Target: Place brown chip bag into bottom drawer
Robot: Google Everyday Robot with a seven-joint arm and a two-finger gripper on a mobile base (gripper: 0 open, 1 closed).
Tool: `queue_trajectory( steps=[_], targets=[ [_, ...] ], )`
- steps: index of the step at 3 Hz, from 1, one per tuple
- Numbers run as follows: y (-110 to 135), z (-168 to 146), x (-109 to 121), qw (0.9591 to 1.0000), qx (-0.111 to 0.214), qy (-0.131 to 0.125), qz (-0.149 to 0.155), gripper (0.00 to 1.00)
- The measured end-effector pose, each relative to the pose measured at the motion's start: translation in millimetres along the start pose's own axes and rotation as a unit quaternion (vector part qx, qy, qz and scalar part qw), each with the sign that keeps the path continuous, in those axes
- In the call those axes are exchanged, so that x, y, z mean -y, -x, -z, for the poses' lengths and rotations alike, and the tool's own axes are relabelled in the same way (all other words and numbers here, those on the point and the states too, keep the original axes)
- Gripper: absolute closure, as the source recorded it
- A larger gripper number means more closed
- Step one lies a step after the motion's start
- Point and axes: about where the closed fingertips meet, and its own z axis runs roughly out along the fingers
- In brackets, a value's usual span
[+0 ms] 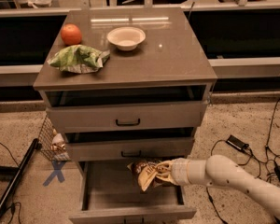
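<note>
One risk stood out: with the gripper [162,172] clamped on the brown chip bag [143,171] above the open bottom drawer [107,190], just under the middle drawer [130,149], a careless release could have left the bag snagged on that front or draped over the rim.

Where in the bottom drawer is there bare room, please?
The bottom drawer is bare between its left wall and the brown chip bag, and along its front panel. It is crowded mid-right, where the gripper holds the bag.
</note>
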Motion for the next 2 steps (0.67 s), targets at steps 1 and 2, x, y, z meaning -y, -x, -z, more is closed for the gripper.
queue_trajectory(
  steps=[1, 2],
  targets=[
    [-17.9, -27.4, 7.9, 0.9990, 0.002, -0.045, 0.008, 1.00],
    [-17.9, -27.4, 7.9, 0.9990, 0.002, -0.045, 0.008, 1.00]
  ],
)
